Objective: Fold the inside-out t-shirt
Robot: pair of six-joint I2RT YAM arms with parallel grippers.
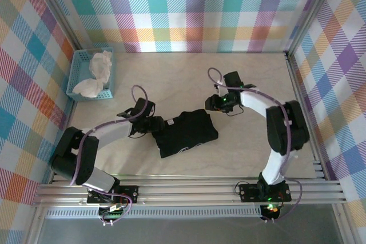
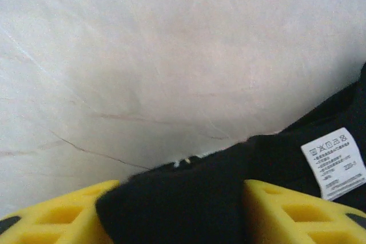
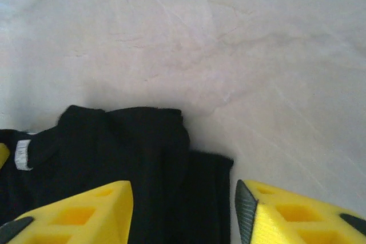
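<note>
Straddling a thick wad of black fabric, the left claw point(image 2: 180, 204) stands with its yellow fingers point(image 2: 297, 215) apart, and the cloth fills the gap and touches both. The right claw point(image 3: 183, 198) is likewise spread, poised over the bundle's corner with bare bench point(image 1: 171, 78) beside it. The t-shirt point(image 1: 186, 132) lies folded into a compact block at mid-bench, between the two claws, its white care label point(image 2: 334, 164) showing. Likely risk: fabric clinging to the left fingers rides up as that claw withdraws and pulls the fold open; the right claw could similarly catch the corner
</note>
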